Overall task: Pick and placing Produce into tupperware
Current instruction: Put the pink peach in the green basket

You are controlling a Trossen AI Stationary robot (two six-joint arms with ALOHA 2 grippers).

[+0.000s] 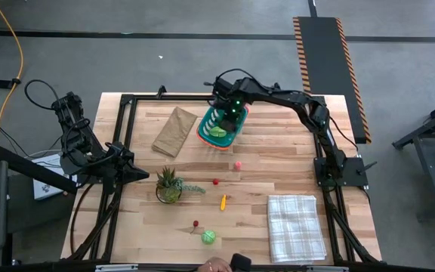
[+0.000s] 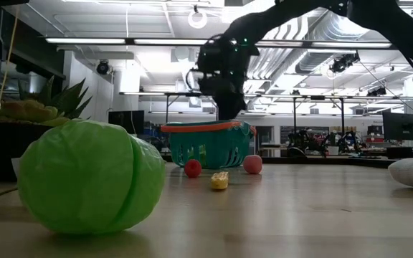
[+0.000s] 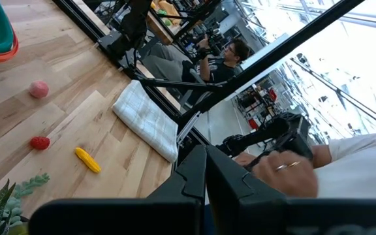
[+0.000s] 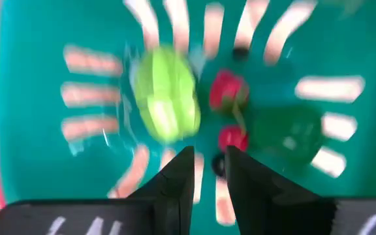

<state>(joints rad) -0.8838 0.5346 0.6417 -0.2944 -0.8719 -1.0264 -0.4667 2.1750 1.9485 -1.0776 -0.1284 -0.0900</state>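
Right tool (image 1: 229, 115) slightly parted, empty, over tupperware (image 1: 207, 136); brown paper bag (image 1: 174, 130) beside; left tool (image 3: 205, 171) clenched.

The table (image 1: 278, 151) is pale wood planks with visible grain, matt. The teal basket (image 2: 208, 147) looks like smooth, slightly glossy plastic. The green cabbage (image 2: 88, 176) has a smooth, satiny plastic skin. The checked cloth (image 1: 296, 225) is soft woven fabric; the brown bag (image 1: 174, 130) is matt paper.
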